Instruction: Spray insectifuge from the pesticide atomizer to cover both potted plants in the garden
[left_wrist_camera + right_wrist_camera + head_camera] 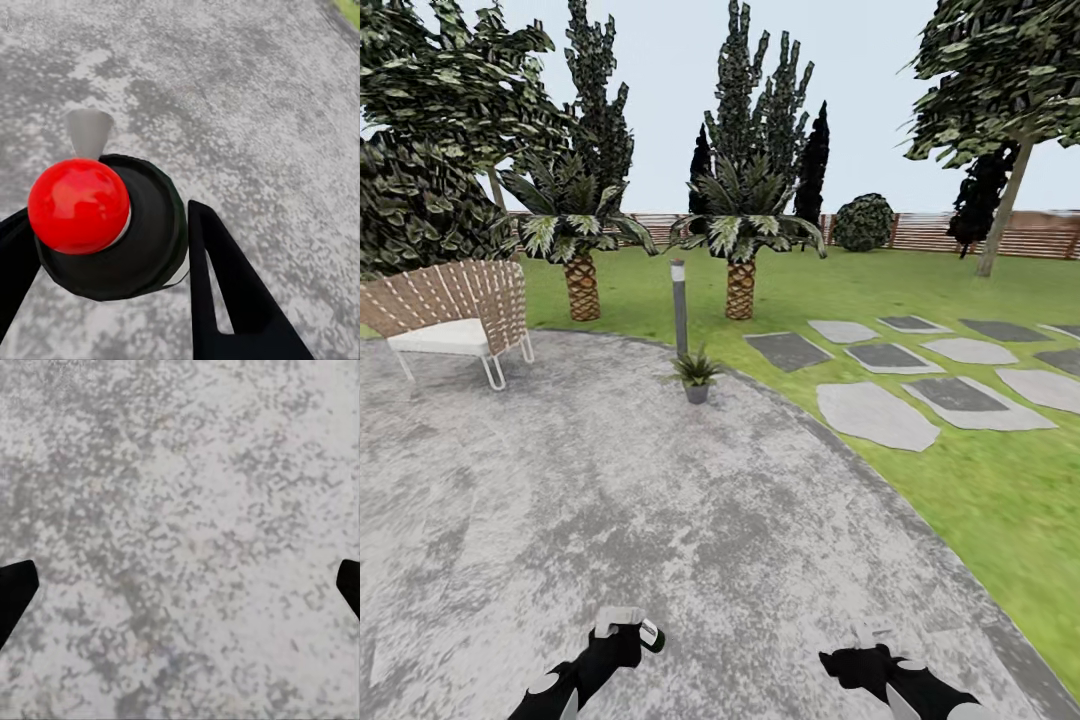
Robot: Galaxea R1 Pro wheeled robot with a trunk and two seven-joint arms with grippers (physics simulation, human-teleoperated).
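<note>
Head view: left gripper (628,632) grips the pesticide atomizer (650,635) low over the stone patio (560,500); right gripper (875,640) is released. A potted plant (696,373) stands at patio far edge, beside lamp post (679,305).
Left wrist view: fingers (225,292) clench atomizer w/ red top (79,205).
Right wrist view: fingertips (15,592) wide apart over patio.

The head camera looks forward and down across the grey patio (610,480) toward the lawn; both wrist cameras face that same patio closely.
</note>
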